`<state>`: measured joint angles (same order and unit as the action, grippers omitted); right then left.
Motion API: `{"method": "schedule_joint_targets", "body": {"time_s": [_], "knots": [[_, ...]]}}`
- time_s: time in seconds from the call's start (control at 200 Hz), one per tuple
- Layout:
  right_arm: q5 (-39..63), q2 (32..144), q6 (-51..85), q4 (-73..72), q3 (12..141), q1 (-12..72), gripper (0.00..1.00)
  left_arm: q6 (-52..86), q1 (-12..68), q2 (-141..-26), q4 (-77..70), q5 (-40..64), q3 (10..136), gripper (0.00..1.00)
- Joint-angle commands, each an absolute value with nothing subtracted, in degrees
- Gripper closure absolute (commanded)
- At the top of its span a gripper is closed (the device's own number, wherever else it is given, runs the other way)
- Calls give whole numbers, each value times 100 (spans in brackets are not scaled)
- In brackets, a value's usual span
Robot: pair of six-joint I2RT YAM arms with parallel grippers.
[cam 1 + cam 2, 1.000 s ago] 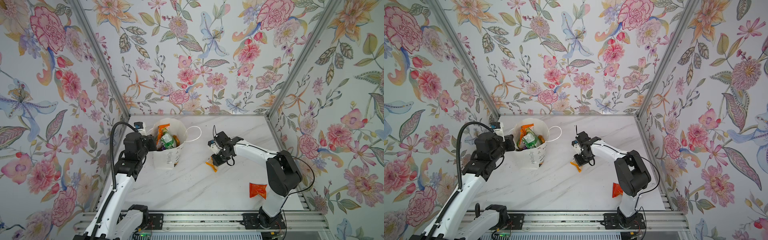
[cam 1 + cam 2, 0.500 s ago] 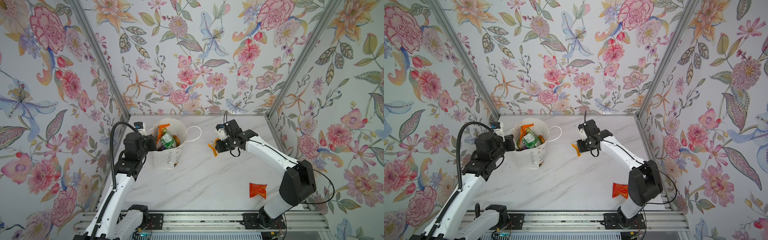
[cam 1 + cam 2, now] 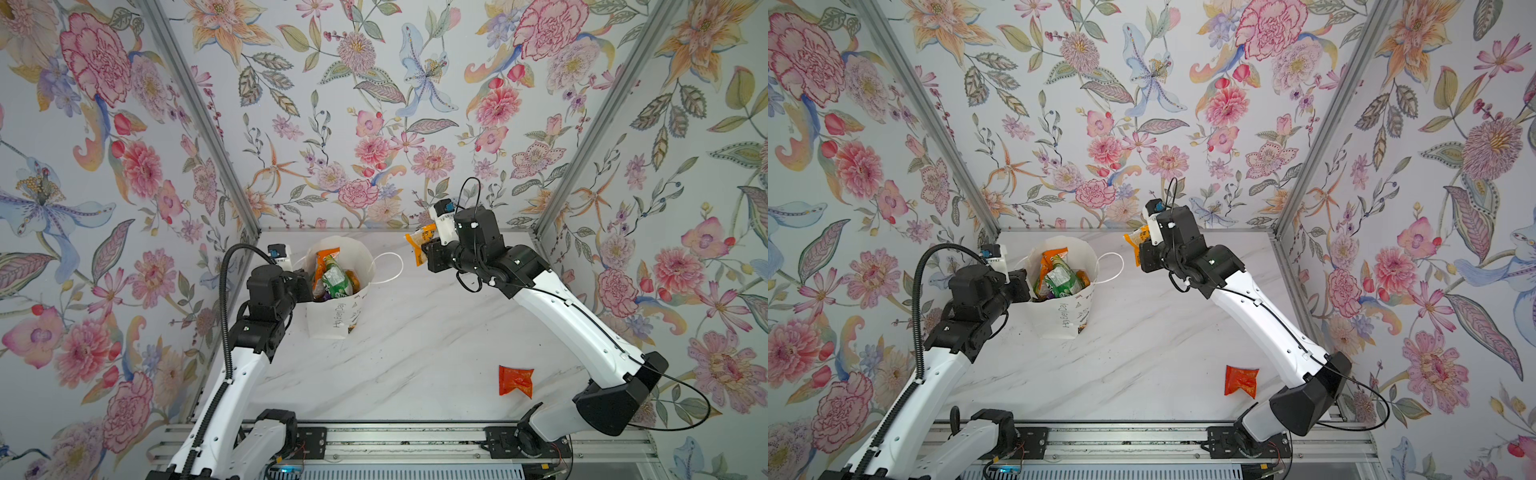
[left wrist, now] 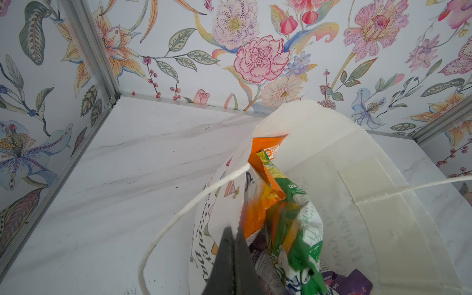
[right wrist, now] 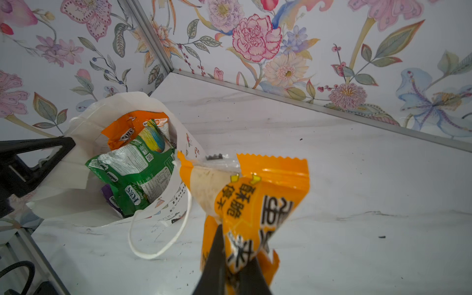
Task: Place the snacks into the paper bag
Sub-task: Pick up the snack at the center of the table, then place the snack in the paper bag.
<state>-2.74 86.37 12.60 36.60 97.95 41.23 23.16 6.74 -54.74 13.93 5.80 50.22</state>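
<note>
Right gripper (image 5: 235, 255) — pinching orange sachet (image 5: 255, 194), base cropped

My left arm (image 3: 243, 376) climbs from its base at the near edge, elbow bent, and its wrist (image 3: 272, 286) lies level, pointing across to my right. My left fingers (image 4: 224, 263) are pressed together, pinching the rim of the paper bag (image 4: 383, 204). My right arm (image 3: 573, 320) reaches far forward, stretched long and held high, its wrist (image 3: 473, 245) turned toward my left side. My right fingers (image 5: 213, 265) are clamped tight on an orange sachet (image 5: 258, 199), which hangs in the air.
</note>
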Motion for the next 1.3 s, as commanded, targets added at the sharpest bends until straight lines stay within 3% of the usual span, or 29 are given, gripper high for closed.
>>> {"method": "schedule_joint_targets", "body": {"time_s": [0.0, 0.631, 1.296], "knots": [[-736, 8673, 965, 3475, 10220, 4475, 92, 2276, 608, -5400, 1329, 668, 4948, 100], [-1205, 10571, 200, 3591, 11964, 5697, 93, 2276, 615, -5379, 1327, 694, 4948, 100], [-1639, 12377, -77, 4235, 13431, 5711, 93, 2601, 633, -5294, 1722, 642, 5050, 100]]}}
